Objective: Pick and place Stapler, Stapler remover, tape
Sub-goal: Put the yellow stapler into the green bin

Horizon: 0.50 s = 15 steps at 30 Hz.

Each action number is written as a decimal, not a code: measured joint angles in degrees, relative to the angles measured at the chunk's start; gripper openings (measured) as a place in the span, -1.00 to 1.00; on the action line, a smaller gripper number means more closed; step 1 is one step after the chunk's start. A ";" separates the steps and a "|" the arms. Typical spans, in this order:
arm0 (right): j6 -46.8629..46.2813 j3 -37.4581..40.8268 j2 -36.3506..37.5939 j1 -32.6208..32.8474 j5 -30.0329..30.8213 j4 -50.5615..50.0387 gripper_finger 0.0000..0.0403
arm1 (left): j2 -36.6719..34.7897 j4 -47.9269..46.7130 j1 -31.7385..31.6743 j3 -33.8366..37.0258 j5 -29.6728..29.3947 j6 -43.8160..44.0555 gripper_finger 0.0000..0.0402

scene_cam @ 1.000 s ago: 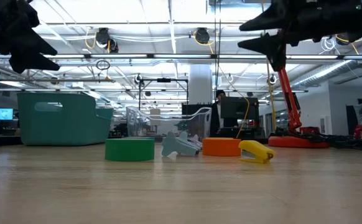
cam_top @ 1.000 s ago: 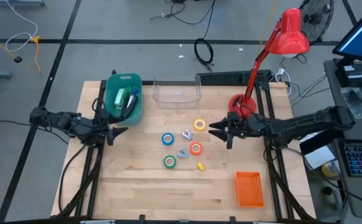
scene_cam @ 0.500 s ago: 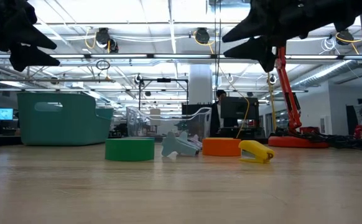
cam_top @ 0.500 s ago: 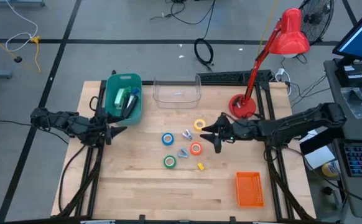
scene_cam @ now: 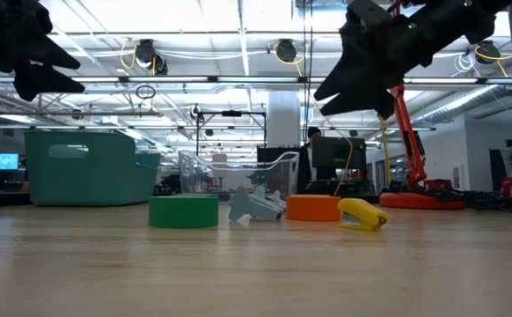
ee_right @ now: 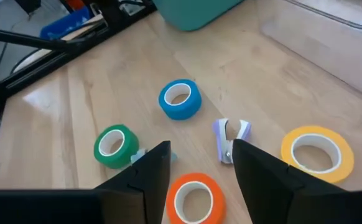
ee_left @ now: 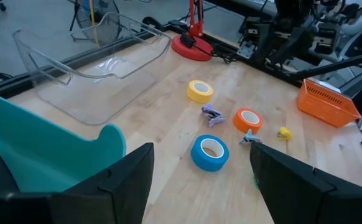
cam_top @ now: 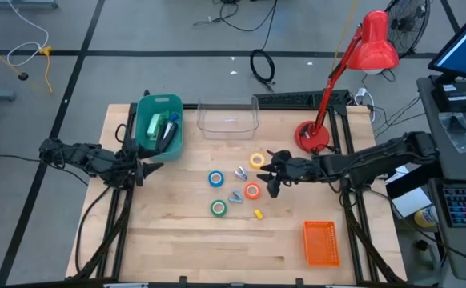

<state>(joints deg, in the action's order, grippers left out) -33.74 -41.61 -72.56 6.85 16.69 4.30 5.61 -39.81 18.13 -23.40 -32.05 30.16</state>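
Four tape rolls lie flat mid-table: blue tape (cam_top: 216, 178), green tape (cam_top: 218, 208), orange tape (cam_top: 252, 190) and yellow tape (cam_top: 257, 160). Among them lie a purple staple remover (cam_top: 240, 172), a pale blue staple remover (cam_top: 235, 196) and a small yellow stapler (cam_top: 259, 214). My right gripper (cam_top: 271, 173) hangs open in the air just right of the orange and yellow rolls. In its wrist view its fingers frame the orange tape (ee_right: 195, 199) and purple remover (ee_right: 232, 135). My left gripper (cam_top: 149, 170) waits open beside the teal bin (cam_top: 159, 124), raised off the table.
The teal bin at the far left holds several items. A clear tray (cam_top: 228, 117) stands at the far edge. An orange basket (cam_top: 321, 242) sits near the right front corner. A red lamp base (cam_top: 311, 136) stands behind my right arm. Bare wood lies along the near edge.
My right gripper has moved toward the table's left, from near the lamp base to just beside the orange and yellow tape rolls, and its fingers have tipped downward. It has stayed open. The left arm and the objects have kept still.
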 joint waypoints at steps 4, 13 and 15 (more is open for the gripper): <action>1.31 -1.64 -1.40 0.00 -0.32 0.18 -0.26 | 0.00 0.22 0.00 0.00 0.36 3.11 0.35; 5.01 -4.98 -2.40 0.00 -2.33 0.21 -0.42 | -0.17 7.32 0.01 -0.02 12.91 -9.63 0.35; 4.90 -4.98 -2.42 0.00 -3.27 0.17 -0.45 | -0.17 8.95 0.02 -0.04 15.38 -12.28 0.35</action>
<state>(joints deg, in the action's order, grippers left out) -28.83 -46.59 -74.98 6.85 13.42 4.47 5.43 -30.86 18.15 -23.44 -16.67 17.88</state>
